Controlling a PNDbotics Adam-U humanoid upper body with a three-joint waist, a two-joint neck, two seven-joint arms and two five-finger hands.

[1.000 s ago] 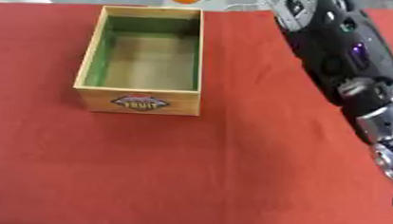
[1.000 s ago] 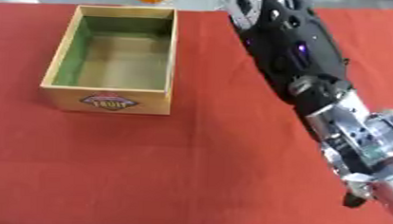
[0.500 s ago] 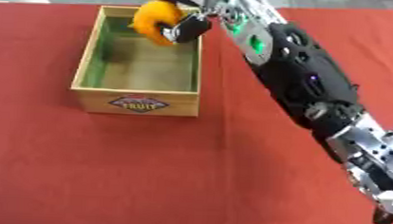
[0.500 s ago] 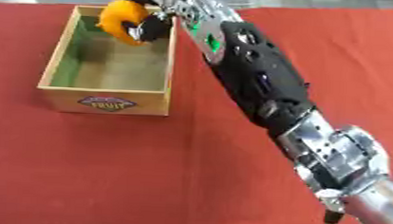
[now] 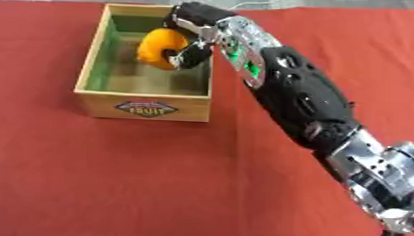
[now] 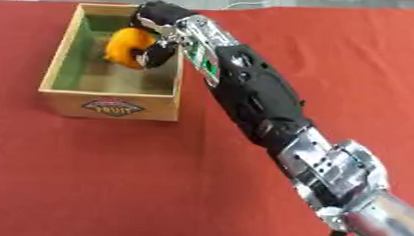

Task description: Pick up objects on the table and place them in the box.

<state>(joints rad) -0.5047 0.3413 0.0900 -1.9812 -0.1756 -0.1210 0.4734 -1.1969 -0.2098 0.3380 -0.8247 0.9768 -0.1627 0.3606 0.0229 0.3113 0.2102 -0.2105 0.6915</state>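
Red cloth covers the whole table (image 5: 111, 186) and the near half is bare, so nothing else to pick up shows from here. From the 5 o'clock corner the robot's black and silver right arm (image 5: 303, 101) runs diagonally up toward 11 o'clock, ending over the box.

What's changed: a second back the arm was off to the right with the orange thing barely peeking in at the top edge. Half a second back it had swung over the far end of the box. Now it's lower and closer in, sitting over the box's right half. So the carry looks basically done, and I'd say all that's left is letting go.

The right hand (image 5: 190, 26) is curled around the round orange fruit-like object (image 5: 158, 48), fingers over its top and far side, thumb tucked at its lower right. The fruit hangs at about 8 o'clock from the palm, inside the outline of the shallow wooden box with the green-tinted lining and a "FRUIT" label on its near wall (image 5: 144, 108). Can't tell if it's touching the box floor or hovering just above it.

No left hand in either view.
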